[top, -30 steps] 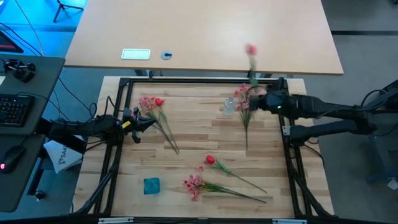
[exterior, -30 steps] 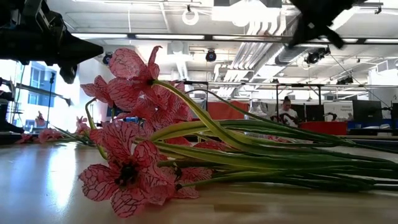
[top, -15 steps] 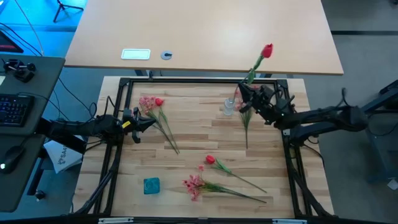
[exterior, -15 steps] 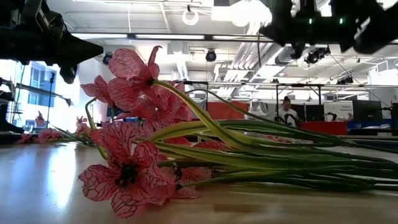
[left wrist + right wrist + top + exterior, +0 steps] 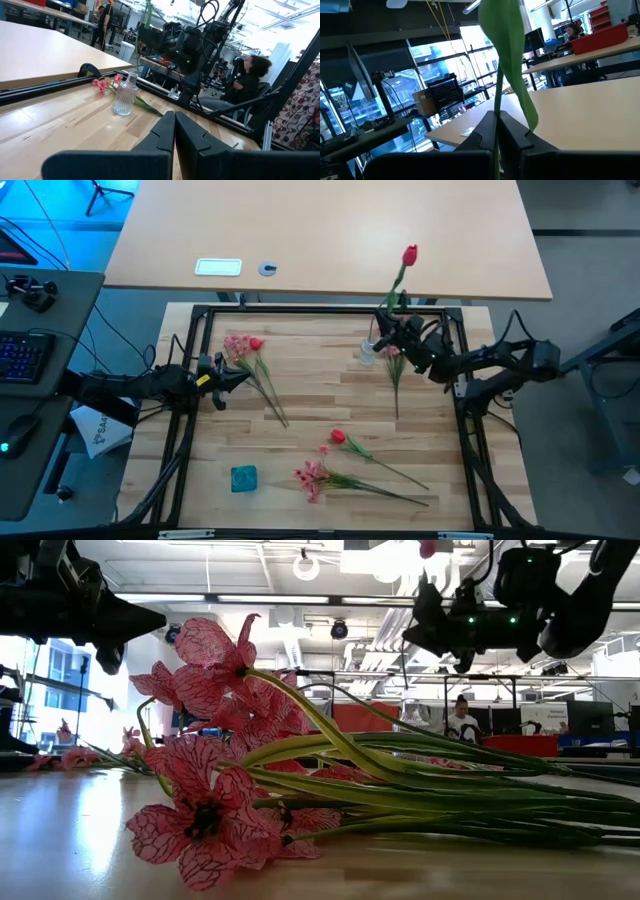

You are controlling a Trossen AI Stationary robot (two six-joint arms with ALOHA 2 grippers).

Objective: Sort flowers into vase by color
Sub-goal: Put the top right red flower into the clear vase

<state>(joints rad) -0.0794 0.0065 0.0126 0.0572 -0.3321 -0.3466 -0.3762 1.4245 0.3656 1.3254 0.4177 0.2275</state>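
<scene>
Since the previous half-second, the raised red flower (image 5: 409, 256) has swung slightly leftward and the right arm's elbow has folded in nearer the table frame. Left to right: the left gripper (image 5: 232, 375), fingers pressed together with nothing between them, waits at the left edge beside a pink spray and red bud (image 5: 243, 348) lying on the table (image 5: 320, 400). Near the front edge lie a blue object (image 5: 243, 478), a second pink spray (image 5: 312, 476) and a second red bud (image 5: 338, 437). At the far right, a small glass vase (image 5: 124, 94) stands upright with a further pink spray (image 5: 393, 355) lying just beside it. The right gripper (image 5: 400, 330), clamped on the red flower's stem, holds it upright above the vase. Judged progress: early; no flower visibly stands in the vase, and four or five remain to be sorted.
</scene>
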